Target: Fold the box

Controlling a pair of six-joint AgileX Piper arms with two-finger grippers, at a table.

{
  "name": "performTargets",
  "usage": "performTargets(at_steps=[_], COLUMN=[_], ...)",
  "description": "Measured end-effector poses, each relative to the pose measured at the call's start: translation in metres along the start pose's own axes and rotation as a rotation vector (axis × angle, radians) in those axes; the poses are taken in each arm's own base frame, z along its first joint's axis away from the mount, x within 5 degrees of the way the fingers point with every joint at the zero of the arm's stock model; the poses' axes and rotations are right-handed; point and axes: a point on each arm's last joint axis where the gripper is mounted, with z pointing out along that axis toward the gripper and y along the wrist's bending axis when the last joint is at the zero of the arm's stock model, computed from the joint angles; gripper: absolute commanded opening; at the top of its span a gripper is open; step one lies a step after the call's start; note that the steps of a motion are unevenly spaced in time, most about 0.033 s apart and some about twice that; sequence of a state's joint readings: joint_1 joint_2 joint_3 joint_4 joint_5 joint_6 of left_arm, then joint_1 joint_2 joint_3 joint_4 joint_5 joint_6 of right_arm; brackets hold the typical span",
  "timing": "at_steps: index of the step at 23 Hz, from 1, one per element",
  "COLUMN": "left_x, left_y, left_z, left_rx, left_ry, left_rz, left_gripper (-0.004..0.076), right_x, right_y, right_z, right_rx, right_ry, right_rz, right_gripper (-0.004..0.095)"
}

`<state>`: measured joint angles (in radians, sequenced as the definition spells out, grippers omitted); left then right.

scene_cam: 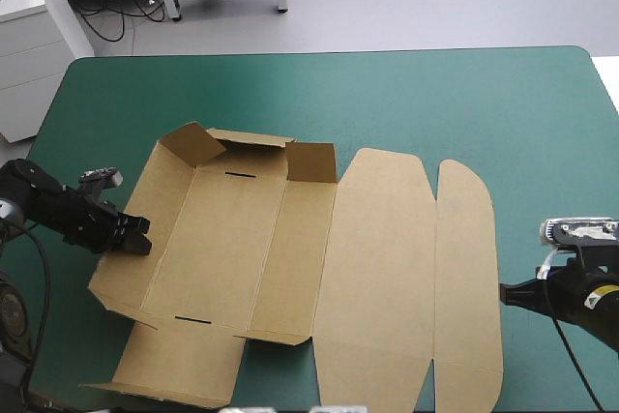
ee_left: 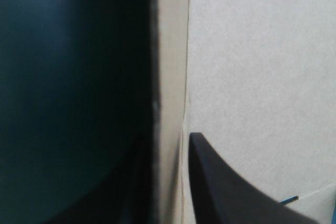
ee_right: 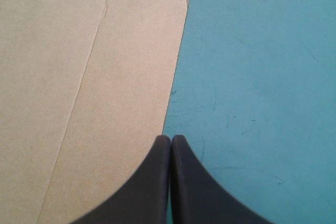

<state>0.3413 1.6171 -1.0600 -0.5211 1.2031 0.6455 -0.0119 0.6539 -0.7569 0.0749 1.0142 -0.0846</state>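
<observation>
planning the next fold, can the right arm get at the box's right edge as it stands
Probably yes: the right gripper, shut, hovers above the table, short of the edge of the box, whose outer flap lies flat on the table with nothing between them.

Shows plain brown board in the box (scene_cam: 232, 239), matt, papery and faintly fibrous. Reads smooth and matt across the teal-green cover (ee_right: 262, 51), scuffed by fine dark scratches beside the board. Looks like smooth, dull rubber or plastic on the black fingers (ee_right: 152, 182).
</observation>
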Motion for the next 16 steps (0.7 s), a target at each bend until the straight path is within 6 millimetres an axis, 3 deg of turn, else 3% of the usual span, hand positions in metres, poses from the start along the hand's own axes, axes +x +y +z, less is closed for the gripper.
performTargets(at_steps=[1, 16], left_x=[-0.0001, -0.0033], left_y=[-0.0001, -0.0052], left_z=[0.0, 0.0], left_rx=[0.001, 0.055], left_ry=[-0.001, -0.037], left_rz=[0.008, 0.029], left_gripper=[-0.0011, -0.001], right_x=[0.0, 0.0007], right_y=[0.0, 0.0001], right_z=[0.0, 0.0], right_rx=[0.0, -0.001], right_ry=[0.0, 0.008], right_rz=[0.0, 0.0], right_gripper=[-0.002, -0.002])
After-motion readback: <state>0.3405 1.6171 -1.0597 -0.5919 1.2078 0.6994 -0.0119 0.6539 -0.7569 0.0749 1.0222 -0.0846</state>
